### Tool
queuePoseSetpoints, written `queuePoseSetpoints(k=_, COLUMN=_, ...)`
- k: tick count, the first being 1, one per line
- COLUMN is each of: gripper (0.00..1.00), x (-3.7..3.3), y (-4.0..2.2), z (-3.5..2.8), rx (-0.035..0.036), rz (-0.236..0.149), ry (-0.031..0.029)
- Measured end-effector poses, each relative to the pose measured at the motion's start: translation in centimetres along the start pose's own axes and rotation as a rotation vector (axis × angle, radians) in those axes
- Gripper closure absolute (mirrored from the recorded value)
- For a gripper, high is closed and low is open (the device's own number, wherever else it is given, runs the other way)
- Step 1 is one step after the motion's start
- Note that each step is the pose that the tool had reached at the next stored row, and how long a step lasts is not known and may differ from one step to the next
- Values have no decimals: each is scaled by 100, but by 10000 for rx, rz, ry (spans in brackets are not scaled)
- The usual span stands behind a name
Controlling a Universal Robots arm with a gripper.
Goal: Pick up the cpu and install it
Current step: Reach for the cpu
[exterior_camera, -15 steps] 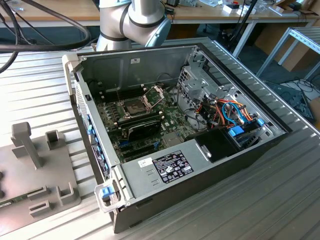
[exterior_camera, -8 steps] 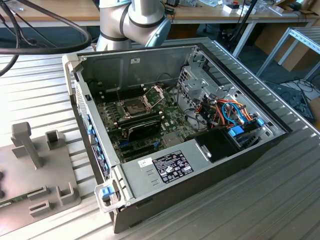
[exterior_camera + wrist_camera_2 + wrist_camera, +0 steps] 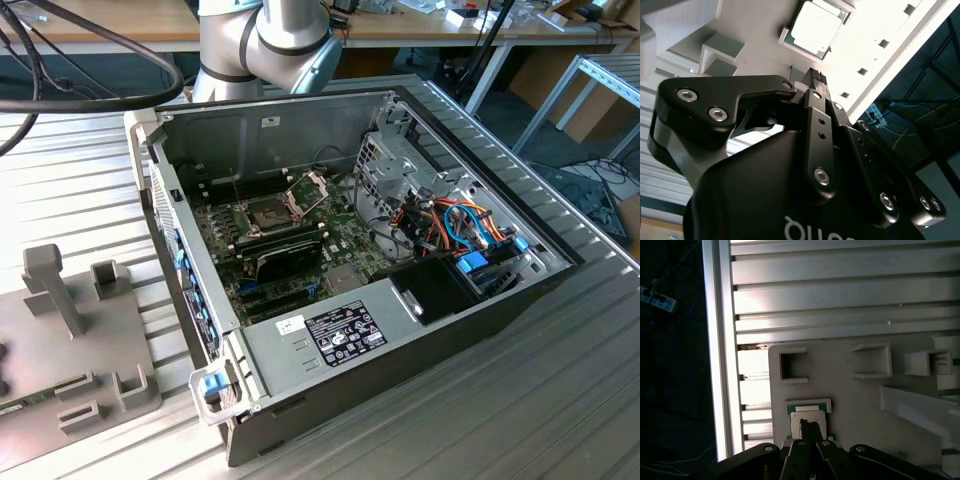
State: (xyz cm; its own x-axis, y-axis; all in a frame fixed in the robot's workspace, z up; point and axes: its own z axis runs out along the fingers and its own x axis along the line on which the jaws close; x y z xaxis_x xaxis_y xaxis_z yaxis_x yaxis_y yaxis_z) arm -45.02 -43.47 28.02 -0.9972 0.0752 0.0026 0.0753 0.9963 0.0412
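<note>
Table (image 3: 520,400): slatted aluminium, carries everything.

Computer case (image 3: 300,110): lies open on the table, side panel off. The green motherboard (image 3: 345,240) lies flat inside. Its dark socket (image 3: 272,212) has the metal frame hinged up and nothing seated in it.

Grey fixture plate (image 3: 100,340): beside the case, toward the exterior view's left. In the first wrist view the plate (image 3: 855,405) sits close to the table's edge rail.

cpu (image 3: 816,27): in both wrist views it rests flat, silver lid up, in a framed recess of the plate. The recess is on the plate's side nearest that table edge. Not yet lifted. cpu (image 3: 817,420) is partly covered by the fingertips.

Jaws: narrow, fingertips (image 3: 813,75) together, holding nothing. They hang directly over the cpu with a gap to it in the second wrist view.

Handling (judgement): light, thin and stiff. The smooth metal lid is likely slippery, and the underside contacts are fragile. Take hold on two opposite side edges, where the recess frame leaves access. Don't press on the lid, keep it level, and use a gentle squeeze.
</note>
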Motion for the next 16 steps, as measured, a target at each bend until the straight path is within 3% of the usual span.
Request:
queuePoseSetpoints(k=3, gripper=89, x=-1, y=-15, z=-1, rx=41, rz=1, ry=-1)
queuePoseSetpoints(k=8, gripper=89, x=-2, y=-28, z=-1, rx=42, rz=-1, ry=-1)
queuePoseSetpoints(k=16, gripper=89, x=-7, y=-105, z=-5, rx=44, rz=0, ry=0)
